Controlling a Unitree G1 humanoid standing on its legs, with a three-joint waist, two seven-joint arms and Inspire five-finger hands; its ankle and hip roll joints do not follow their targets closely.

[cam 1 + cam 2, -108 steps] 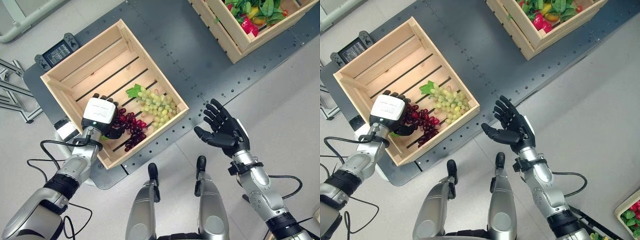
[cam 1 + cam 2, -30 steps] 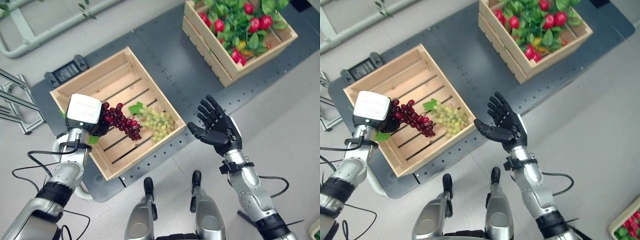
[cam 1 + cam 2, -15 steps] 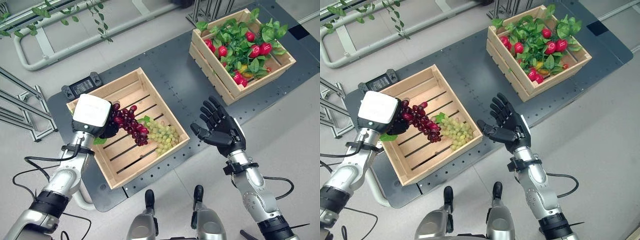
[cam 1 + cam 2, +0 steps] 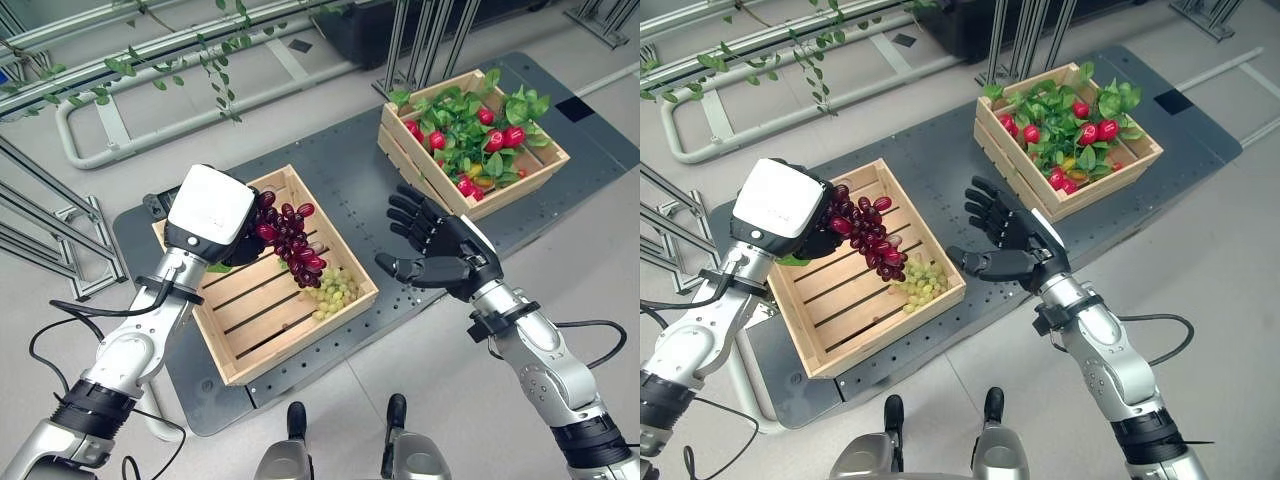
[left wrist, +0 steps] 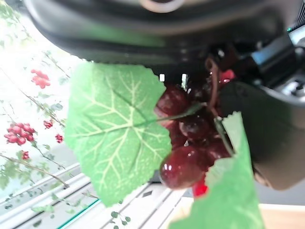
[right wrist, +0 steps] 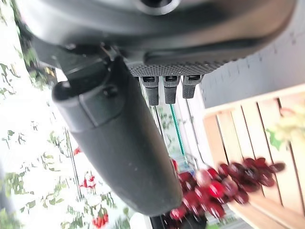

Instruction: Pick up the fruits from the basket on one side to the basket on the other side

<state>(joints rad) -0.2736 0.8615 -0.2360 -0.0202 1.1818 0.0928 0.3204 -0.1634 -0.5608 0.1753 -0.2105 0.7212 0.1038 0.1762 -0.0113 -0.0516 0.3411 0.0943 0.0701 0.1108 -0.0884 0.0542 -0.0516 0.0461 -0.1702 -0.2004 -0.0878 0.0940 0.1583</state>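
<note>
My left hand (image 4: 222, 222) is shut on a bunch of dark red grapes (image 4: 291, 235) and holds it in the air above the near wooden crate (image 4: 263, 342). Close up, the red grapes (image 5: 190, 138) and their green leaf (image 5: 116, 136) hang from my curled fingers. A bunch of green grapes (image 4: 335, 291) lies in the crate's right corner. My right hand (image 4: 447, 255) is open, palm toward the crate, hovering between the two crates. The far wooden crate (image 4: 440, 160) holds red fruits among green leaves.
Both crates stand on a dark metal platform (image 4: 350, 170) on the grey floor. Metal frame rails (image 4: 40, 250) stand to the left. A pale tube rail with a leafy vine (image 4: 150, 85) runs behind. A dark controller (image 4: 158, 203) lies behind the near crate.
My left hand has lifted the red grapes out of the near crate and carried them up and rightward. The camera has tilted up, so both crates sit lower in the picture. The right hand stays open.
</note>
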